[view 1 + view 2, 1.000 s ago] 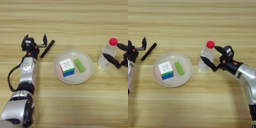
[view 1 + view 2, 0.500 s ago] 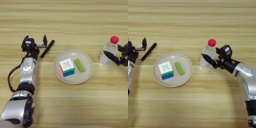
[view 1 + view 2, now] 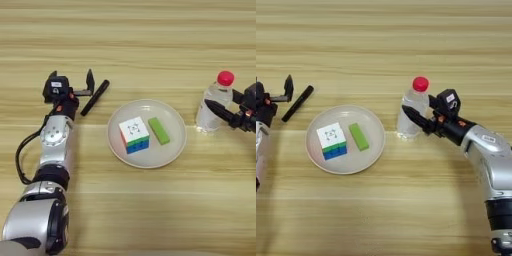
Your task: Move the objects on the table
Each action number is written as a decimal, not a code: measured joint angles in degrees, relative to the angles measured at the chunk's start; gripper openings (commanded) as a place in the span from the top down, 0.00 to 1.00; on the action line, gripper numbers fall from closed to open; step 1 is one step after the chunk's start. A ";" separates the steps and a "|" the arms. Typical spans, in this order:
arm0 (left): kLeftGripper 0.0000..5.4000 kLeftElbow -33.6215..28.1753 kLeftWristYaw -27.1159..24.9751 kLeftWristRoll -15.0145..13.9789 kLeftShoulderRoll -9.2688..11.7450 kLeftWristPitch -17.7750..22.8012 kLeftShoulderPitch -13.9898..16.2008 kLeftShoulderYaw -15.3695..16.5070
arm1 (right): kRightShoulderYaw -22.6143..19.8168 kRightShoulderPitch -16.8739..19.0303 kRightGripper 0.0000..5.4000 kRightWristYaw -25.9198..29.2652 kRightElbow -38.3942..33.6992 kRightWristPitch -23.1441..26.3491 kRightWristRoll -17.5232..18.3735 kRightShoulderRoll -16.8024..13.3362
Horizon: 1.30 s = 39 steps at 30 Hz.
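Observation:
A small clear bottle (image 3: 410, 111) with a red cap (image 3: 420, 83) stands right of the round white plate (image 3: 172, 150), leaning slightly. My right gripper (image 3: 418, 107) is shut on the bottle: one black finger (image 3: 417, 119) crosses its lower front and the other sits behind it. On the plate lie the white-topped puzzle cube (image 3: 134, 135) and, to its right, the green block (image 3: 159, 131). The black marker pen (image 3: 95, 97) lies slantwise left of the plate. My left gripper (image 3: 71, 78) stands open and empty just left of the pen's upper end.
The wooden table (image 3: 150, 35) stretches bare beyond the things and in front of the plate. My left forearm (image 3: 54, 150) lies along the table's left side, and the right forearm (image 3: 491, 160) comes in from the lower right.
The right gripper's fingers have closed in on the bottle, and bottle and gripper have shifted a little away and to the left. The left arm, pen, plate, cube and block have not moved.

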 measured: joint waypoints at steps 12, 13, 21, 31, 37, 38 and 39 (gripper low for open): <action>0.00 0.00 0.00 0.00 -0.01 0.00 0.00 -0.02 | -0.77 -0.61 0.42 0.29 -6.74 4.14 0.70 -0.72; 0.00 0.00 0.00 0.00 -0.01 0.00 0.00 -0.02 | -0.73 -0.93 0.42 0.44 -7.51 4.64 0.73 -0.81; 0.00 0.07 -0.14 0.09 0.00 -0.01 0.00 -0.15 | 0.77 -2.34 0.42 1.59 -12.77 7.61 1.71 -1.06; 0.00 0.41 -1.42 0.54 0.04 0.03 0.00 -0.62 | 4.04 -3.68 0.42 2.57 -16.04 10.92 2.90 -0.06; 0.00 0.39 -4.56 -0.60 0.09 1.73 0.00 -0.57 | 5.72 -3.77 0.42 2.66 -16.67 11.39 2.91 0.82; 0.00 0.38 -5.51 -0.80 0.13 2.52 -0.02 -0.59 | 5.85 -3.79 0.42 2.64 -16.71 11.56 2.91 0.82; 0.00 0.37 -6.67 -0.99 0.17 3.16 -0.02 -0.63 | 6.01 -3.83 0.42 2.62 -16.82 11.95 2.91 0.82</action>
